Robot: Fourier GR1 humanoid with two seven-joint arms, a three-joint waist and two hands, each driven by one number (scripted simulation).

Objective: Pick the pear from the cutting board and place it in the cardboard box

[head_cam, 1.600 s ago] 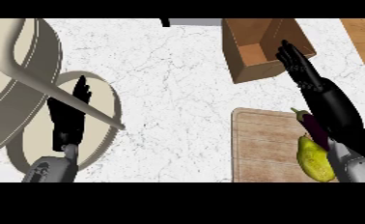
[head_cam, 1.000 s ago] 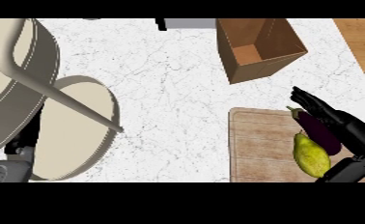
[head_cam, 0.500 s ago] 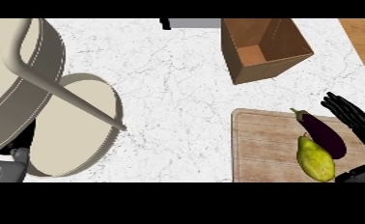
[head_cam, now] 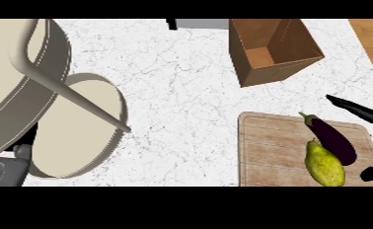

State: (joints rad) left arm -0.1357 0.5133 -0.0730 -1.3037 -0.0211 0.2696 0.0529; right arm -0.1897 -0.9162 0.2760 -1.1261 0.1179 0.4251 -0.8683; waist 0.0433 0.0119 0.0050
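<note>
The yellow-green pear (head_cam: 324, 164) lies on the wooden cutting board (head_cam: 271, 149) at the lower right, its top touching a purple eggplant (head_cam: 331, 136) that lies slantwise beside it. The open cardboard box (head_cam: 273, 50) stands behind the board, at the upper right, with nothing inside. Only a straight black finger (head_cam: 350, 106) of my right hand (head_cam: 366, 173) shows at the right edge, just past the eggplant, plus a dark tip by the pear. It holds nothing. Of my left arm a grey stub (head_cam: 13, 166) shows at the lower left, with part of the black hand beyond it; the rest is hidden by the pan.
A big beige pan (head_cam: 29, 80) with a long handle (head_cam: 69, 92) fills the left side, over a round beige plate (head_cam: 84, 129). A grey object (head_cam: 200, 24) sits at the far edge. A wooden surface (head_cam: 362, 33) shows at the top right corner.
My right hand came back from beside the box to the right edge by the cutting board. My left hand left the plate and moved left, partly hidden by the pan.
</note>
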